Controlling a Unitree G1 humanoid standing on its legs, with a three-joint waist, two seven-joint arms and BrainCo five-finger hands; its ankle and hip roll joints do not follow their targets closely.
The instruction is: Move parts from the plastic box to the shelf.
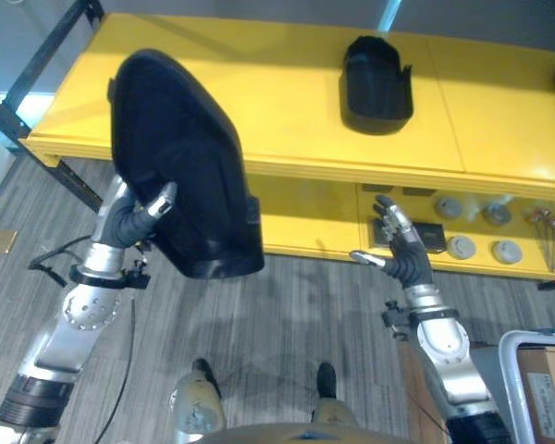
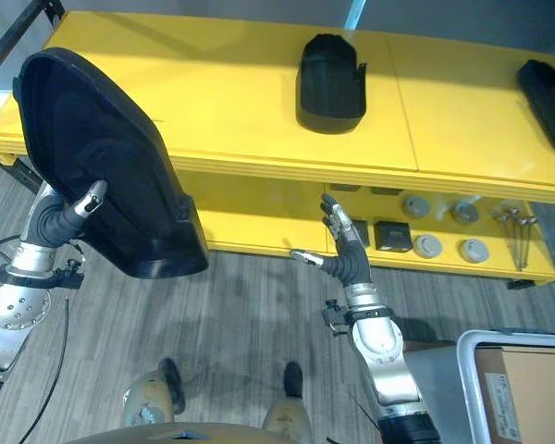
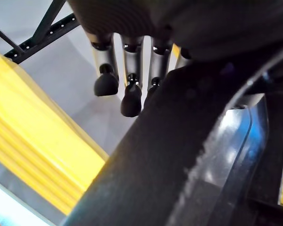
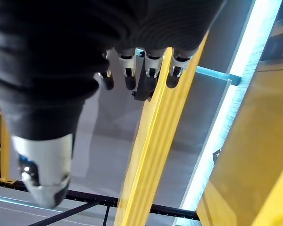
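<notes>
Head views: left hand (image 1: pixel 134 215) is gripping a big black moulded part (image 1: pixel 180 166) above the yellow shelf's (image 1: pixel 287 92) left end, best lowered flat | left wrist: smooth glossy shell pressing against curled fingers | right wrist: right hand (image 2: pixel 344 248) is idling, fingers spread.

Shelf top (image 1: pixel 259 83) free left of part (image 1: pixel 377 81)

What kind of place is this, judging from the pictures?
Probably a workshop or factory parts store: a yellow shelf holding a black moulded part, small round fittings on its lower level, and grey floor.
</notes>
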